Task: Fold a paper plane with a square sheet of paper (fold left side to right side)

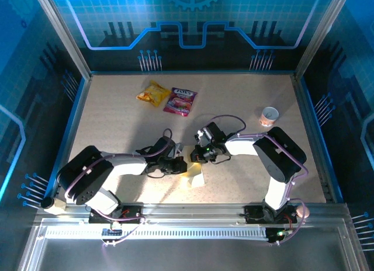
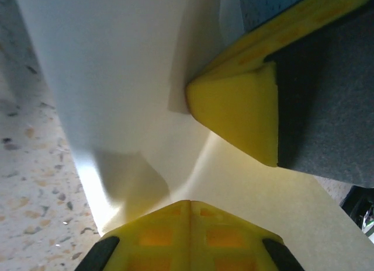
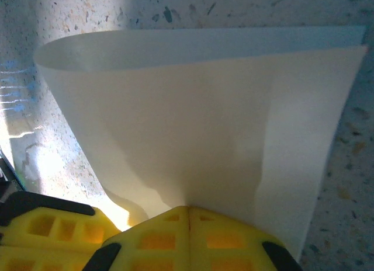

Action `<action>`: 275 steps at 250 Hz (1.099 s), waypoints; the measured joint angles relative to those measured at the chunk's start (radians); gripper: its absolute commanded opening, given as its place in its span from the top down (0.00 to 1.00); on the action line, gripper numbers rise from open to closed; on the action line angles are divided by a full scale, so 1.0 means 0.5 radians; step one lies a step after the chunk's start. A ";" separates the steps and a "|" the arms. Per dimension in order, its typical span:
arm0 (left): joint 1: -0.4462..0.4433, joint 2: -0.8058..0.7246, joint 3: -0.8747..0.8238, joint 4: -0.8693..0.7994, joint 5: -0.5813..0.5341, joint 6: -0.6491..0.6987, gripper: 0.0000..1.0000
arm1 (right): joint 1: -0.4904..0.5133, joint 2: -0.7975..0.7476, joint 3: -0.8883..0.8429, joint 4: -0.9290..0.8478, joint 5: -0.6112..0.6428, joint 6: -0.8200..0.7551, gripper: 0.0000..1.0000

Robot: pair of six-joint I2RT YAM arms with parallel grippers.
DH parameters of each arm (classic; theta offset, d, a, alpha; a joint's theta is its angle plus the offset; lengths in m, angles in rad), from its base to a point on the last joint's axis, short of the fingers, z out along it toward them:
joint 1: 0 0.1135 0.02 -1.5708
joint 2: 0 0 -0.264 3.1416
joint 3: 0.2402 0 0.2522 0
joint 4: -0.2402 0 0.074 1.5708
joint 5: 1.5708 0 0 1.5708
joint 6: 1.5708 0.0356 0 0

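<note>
The square sheet of paper (image 1: 196, 176) lies just in front of the table's middle, bent over on itself in a loose curl, where both arms meet. In the right wrist view the sheet (image 3: 193, 119) arches over the speckled tabletop with two layers overlapping at the right. My right gripper (image 3: 188, 208) is shut on its near edge. My left gripper (image 2: 190, 202) is shut on the paper (image 2: 117, 66) too, close beside a yellow fingertip (image 2: 234, 107) of the right gripper. From above, the left gripper (image 1: 180, 164) and the right gripper (image 1: 197, 156) nearly touch. The paper plane is not yet folded.
A yellow snack packet (image 1: 153, 93) and a pink one (image 1: 180, 101) lie at the back, left of centre. A small round cup (image 1: 269, 115) stands at the back right. Raised frame rails (image 1: 76, 125) border the table on all sides.
</note>
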State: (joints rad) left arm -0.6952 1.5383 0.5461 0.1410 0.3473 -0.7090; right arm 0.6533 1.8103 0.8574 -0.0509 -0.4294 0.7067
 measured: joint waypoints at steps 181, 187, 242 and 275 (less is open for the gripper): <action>-0.162 -0.078 -0.220 0.263 -0.089 -0.121 0.93 | -0.001 0.006 0.004 -0.007 0.002 0.001 1.00; -0.166 -0.092 -0.234 0.267 -0.089 -0.126 0.93 | -0.001 0.006 0.004 -0.007 0.001 0.001 1.00; -0.238 -0.240 -0.342 0.220 -0.111 -0.166 0.93 | -0.001 0.007 0.004 -0.007 0.001 0.001 1.00; -0.294 -0.361 -0.417 0.157 -0.124 -0.211 0.93 | -0.001 0.008 0.004 -0.007 -0.001 0.001 1.00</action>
State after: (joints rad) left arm -0.8421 1.3579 0.3374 0.2195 0.2855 -0.8143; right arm 0.6529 1.8141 0.8593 -0.0544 -0.4297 0.7071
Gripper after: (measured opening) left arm 0.072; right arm 0.061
